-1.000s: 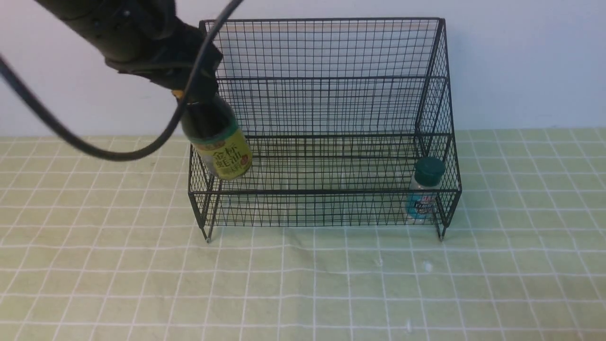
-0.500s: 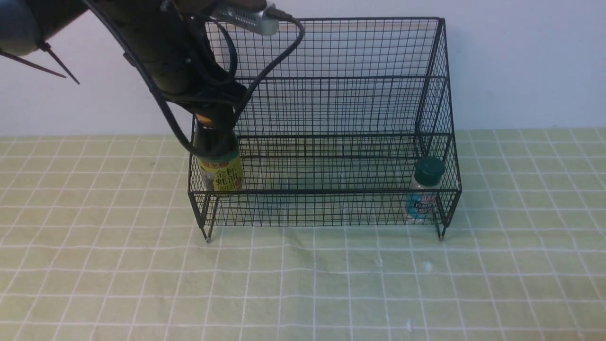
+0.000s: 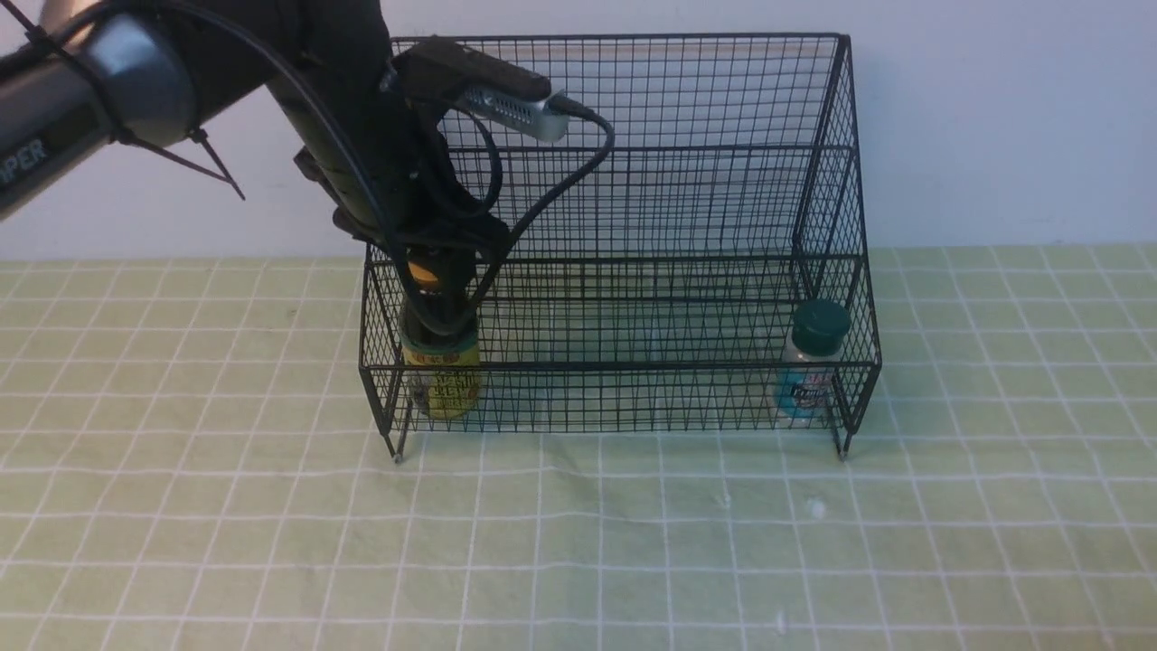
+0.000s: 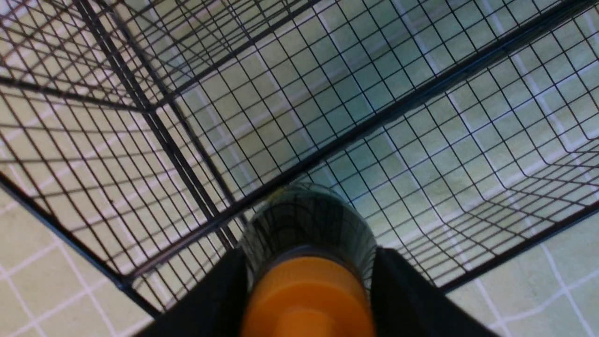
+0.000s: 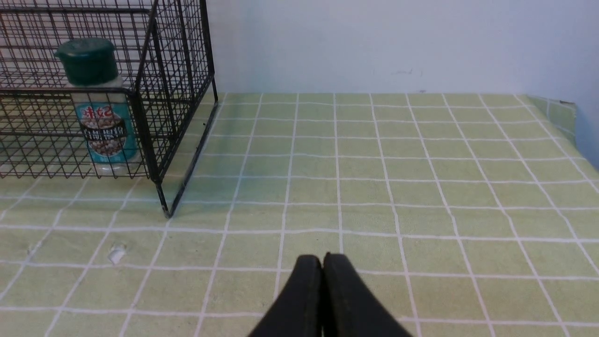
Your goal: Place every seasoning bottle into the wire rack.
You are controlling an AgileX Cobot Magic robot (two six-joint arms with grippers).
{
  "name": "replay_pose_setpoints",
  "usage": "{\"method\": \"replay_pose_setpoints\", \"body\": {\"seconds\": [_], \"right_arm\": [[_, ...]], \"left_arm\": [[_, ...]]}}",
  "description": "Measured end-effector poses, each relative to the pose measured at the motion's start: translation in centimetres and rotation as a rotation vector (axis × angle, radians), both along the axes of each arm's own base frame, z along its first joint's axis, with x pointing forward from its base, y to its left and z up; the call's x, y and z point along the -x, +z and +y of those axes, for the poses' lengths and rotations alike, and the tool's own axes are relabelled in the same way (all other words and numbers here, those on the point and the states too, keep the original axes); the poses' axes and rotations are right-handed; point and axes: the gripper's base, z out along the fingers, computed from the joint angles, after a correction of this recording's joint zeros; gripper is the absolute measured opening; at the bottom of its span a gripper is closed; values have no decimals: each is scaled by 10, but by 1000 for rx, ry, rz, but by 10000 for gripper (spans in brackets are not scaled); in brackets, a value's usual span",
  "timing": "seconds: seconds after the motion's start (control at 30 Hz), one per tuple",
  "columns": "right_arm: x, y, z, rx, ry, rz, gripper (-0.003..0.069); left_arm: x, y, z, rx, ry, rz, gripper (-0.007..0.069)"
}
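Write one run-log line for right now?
left gripper: at sauce bottle's cap | sauce bottle: in rack | shaker: in rack

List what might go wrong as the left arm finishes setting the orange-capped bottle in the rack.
1. The left tool is still around the orange cap, so pulling away might drag or tip the sauce bottle.
2. The cable loop hangs across that bottle's front and could snag on it or on the wire rack.
3. The bottle stands near the rack's left end, so a sideways nudge may knock it against the mesh.
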Motion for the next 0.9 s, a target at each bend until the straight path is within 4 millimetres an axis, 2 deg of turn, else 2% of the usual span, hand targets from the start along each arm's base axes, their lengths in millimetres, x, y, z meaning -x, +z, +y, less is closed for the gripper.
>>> {"method": "replay_pose_setpoints", "body": {"seconds": [0.03,0.07,0.17,0.23,0.27,0.37,0.47,0.5,0.53,0.6,0.67,0.7,0.73,0.8,0.9], "right_arm": [[0,0,0,0,0,0,-15],[0,0,0,0,0,0,-15],[0,0,0,0,0,0,-15],[0,0,0,0,0,0,-15],[0,0,0,0,0,0,-15],[0,0,0,0,0,0,-15],[0,0,0,0,0,0,-15],[0,0,0,0,0,0,-15],[0,0,0,0,0,0,-15],[0,0,0,0,0,0,-15],[0,0,0,0,0,0,-15],[0,0,0,0,0,0,-15],[0,0,0,0,0,0,-15],[0,0,0,0,0,0,-15],[0,0,0,0,0,0,-15]], "left_arm": [[0,0,0,-1,0,-1,359],[0,1,0,-3,2,-5,413],[2,5,2,-2,29,-7,468],[4,10,4,-6,43,-19,470],[7,18,7,-10,53,-41,466],[18,41,13,-14,72,-102,430],[43,81,27,-21,87,-187,315],[45,83,28,-24,89,-188,295],[63,103,36,-22,98,-221,221],[85,126,45,-12,114,-264,105],[100,140,51,6,130,-299,52],[122,161,59,47,159,-355,17],[125,163,60,54,166,-360,12],[160,189,73,120,202,-438,-5],[198,210,85,188,211,-516,-6]]}}
